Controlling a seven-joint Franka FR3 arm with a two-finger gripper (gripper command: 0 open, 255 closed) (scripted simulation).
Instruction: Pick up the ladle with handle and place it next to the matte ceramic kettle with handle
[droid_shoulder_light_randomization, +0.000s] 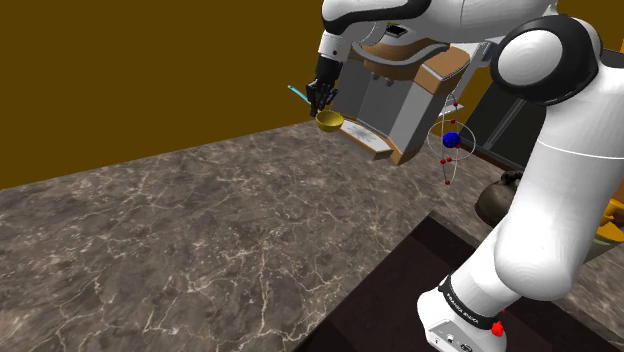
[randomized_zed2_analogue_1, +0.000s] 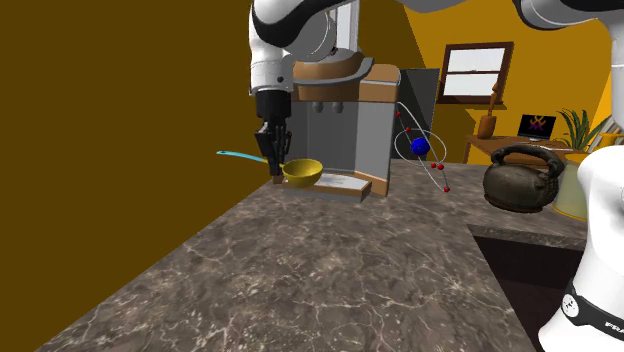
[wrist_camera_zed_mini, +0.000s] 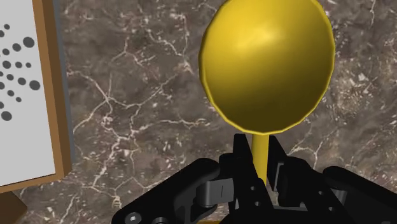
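Observation:
The ladle has a yellow bowl (droid_shoulder_light_randomization: 329, 121) (randomized_zed2_analogue_1: 302, 172) (wrist_camera_zed_mini: 267, 67) and a thin blue handle end (droid_shoulder_light_randomization: 297, 94) (randomized_zed2_analogue_1: 237, 155). My black gripper (droid_shoulder_light_randomization: 321, 97) (randomized_zed2_analogue_1: 272, 152) (wrist_camera_zed_mini: 259, 167) is shut on the ladle's yellow neck, holding it lifted above the dark marble counter (droid_shoulder_light_randomization: 200, 240) (randomized_zed2_analogue_1: 330, 270), close to the coffee machine's tray. The dark brown kettle (randomized_zed2_analogue_1: 520, 178) with an arched handle stands on the counter toward the second exterior view's right; in the shoulder view the kettle (droid_shoulder_light_randomization: 497, 199) is partly hidden behind my arm.
A grey and brown coffee machine (droid_shoulder_light_randomization: 410, 100) (randomized_zed2_analogue_1: 345, 125) with a perforated drip tray (wrist_camera_zed_mini: 22, 89) stands just beside the ladle. A dark sunken area (droid_shoulder_light_randomization: 400, 300) borders the counter near my stand. Ochre walls rise behind.

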